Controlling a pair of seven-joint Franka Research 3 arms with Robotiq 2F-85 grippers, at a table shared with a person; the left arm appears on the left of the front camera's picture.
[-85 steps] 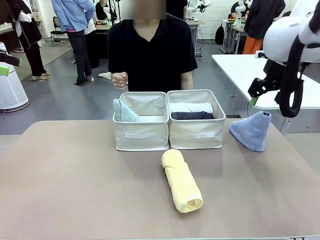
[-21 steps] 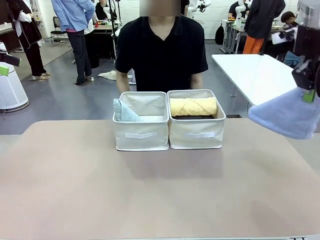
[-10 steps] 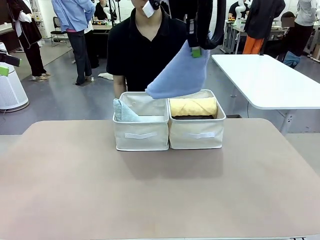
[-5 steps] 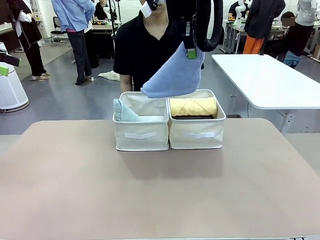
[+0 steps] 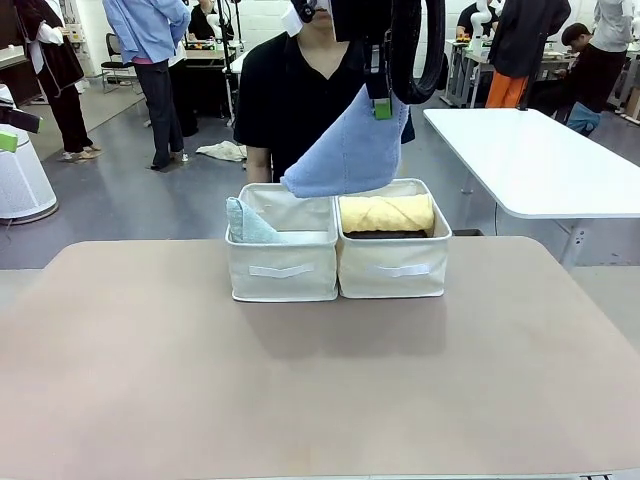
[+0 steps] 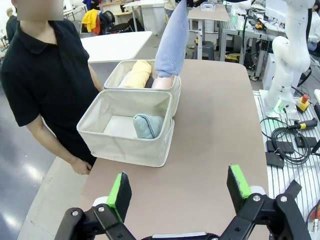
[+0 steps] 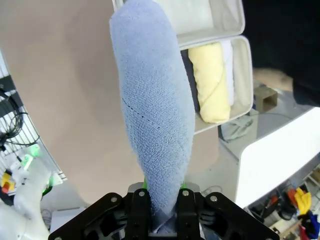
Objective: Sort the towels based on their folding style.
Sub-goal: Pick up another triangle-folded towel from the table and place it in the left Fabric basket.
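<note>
A busy workshop room with a grey floor, with people standing at the back. In front is a matte, brownish-pink table point(image 5: 320, 380) with rounded corners. A person in a black short-sleeved shirt point(image 5: 300, 100) stands at its far side, just behind two bins.

In the left wrist view, the left gripper point(image 6: 179, 185) hovers high over the table. Its black fingers are spread wide, the green pads point(image 6: 120, 190) are well apart, and nothing is between them.

Two boxy beige fabric bins with soft, slightly sagging walls stand side by side, touching, on the far half of the table. In the left bin point(image 5: 282, 270), a pale mint-green terry towel point(image 5: 245, 222), folded to a rounded cone, lies against the left wall.

Above the bins, near where they meet, hangs a lavender-blue terry towel point(image 5: 350, 150). It is a nubbly, cone-folded piece, narrow at the top and flaring to a wide lower edge. The right gripper point(image 5: 383, 105) comes down from the top of the picture and pinches the narrow tip. In the right wrist view its jaws are clamped tight on the cloth point(image 7: 152, 110), which runs away from the fingers as a long, plump fold.

In the right bin point(image 5: 395, 268), a yellow towel point(image 5: 386, 213) rolled into a thick cylinder lies across a dark grey towel point(image 5: 385, 235).

Farther right stands a smooth white table point(image 5: 520, 150).
</note>
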